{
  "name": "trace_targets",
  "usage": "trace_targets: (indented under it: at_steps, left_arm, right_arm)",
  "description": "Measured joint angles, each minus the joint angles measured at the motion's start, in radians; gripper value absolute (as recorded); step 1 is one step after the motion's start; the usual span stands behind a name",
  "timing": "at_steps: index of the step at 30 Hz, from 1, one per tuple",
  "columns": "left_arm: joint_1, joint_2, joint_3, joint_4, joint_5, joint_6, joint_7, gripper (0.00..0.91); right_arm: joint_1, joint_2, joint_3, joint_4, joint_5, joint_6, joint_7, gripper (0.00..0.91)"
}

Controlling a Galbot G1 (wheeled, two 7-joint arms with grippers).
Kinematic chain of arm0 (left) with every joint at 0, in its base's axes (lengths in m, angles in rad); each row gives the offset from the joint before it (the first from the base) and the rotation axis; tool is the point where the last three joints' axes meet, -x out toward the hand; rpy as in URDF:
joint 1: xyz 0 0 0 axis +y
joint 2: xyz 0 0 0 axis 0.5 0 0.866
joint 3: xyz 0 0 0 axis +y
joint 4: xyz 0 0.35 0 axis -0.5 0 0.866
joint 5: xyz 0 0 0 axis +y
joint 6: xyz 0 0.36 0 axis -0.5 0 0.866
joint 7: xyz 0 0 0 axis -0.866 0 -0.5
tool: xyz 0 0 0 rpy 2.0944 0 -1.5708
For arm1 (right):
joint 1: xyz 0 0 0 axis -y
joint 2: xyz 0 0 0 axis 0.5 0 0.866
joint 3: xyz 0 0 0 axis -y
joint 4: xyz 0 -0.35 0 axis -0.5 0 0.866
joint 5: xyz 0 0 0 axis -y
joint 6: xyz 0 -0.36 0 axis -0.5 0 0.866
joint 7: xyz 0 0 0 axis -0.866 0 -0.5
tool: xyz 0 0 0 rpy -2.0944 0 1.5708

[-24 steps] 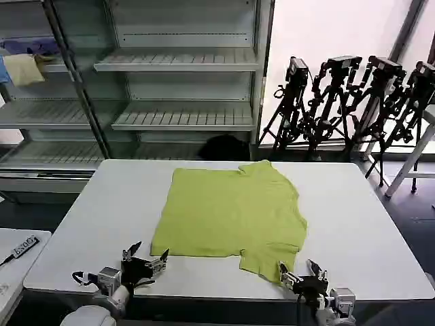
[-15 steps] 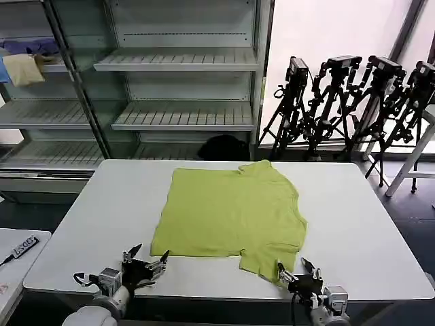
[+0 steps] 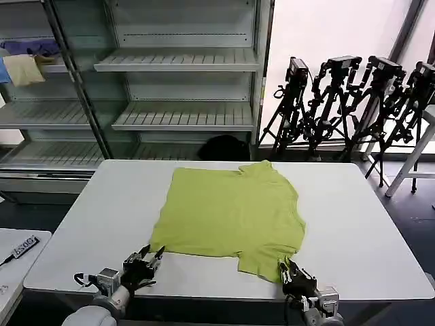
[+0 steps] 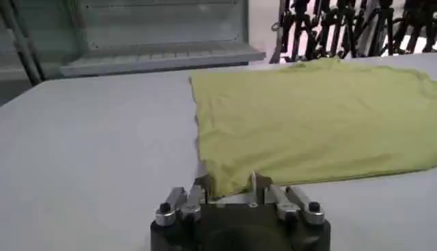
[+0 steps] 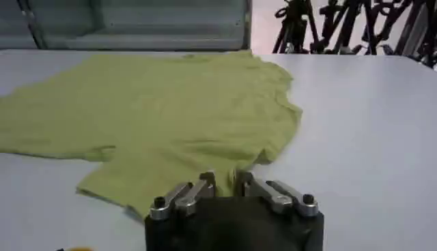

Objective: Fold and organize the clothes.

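Pinching the near edge of the T-shirt (image 3: 231, 214), the left gripper (image 4: 231, 193) has its fingers drawn narrow on the shirt's near left corner, while the right gripper (image 5: 224, 183) has its fingers closed just as tight on the near edge of the sleeve that juts out at the shirt's near right. From both sets of fingers the shirt lies straight ahead, running away across the white table (image 3: 367, 231) toward the shelves (image 3: 183, 115) beyond its far edge. Each arm sits at its own corner, neither one nearer. The coming move, I'd guess, is a lift forward over the shirt. It is a plain, soft lime-green cotton, lying flat with faint creases, roughly square, collar at its right edge.
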Motion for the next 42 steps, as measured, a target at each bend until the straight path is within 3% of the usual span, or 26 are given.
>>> trace_targets:
  at_steps: [26, 42]
  left_arm:
    - [0.056, -0.019, -0.023, -0.128, -0.005, 0.005, 0.007, 0.000]
    - [-0.056, -0.034, 0.003, -0.106, -0.004, 0.006, -0.008, 0.000]
  right_arm:
    - [0.081, 0.009, 0.057, 0.021, 0.043, 0.000, 0.005, 0.000]
    - [0.244, 0.019, 0.042, -0.071, 0.038, 0.000, 0.019, 0.000]
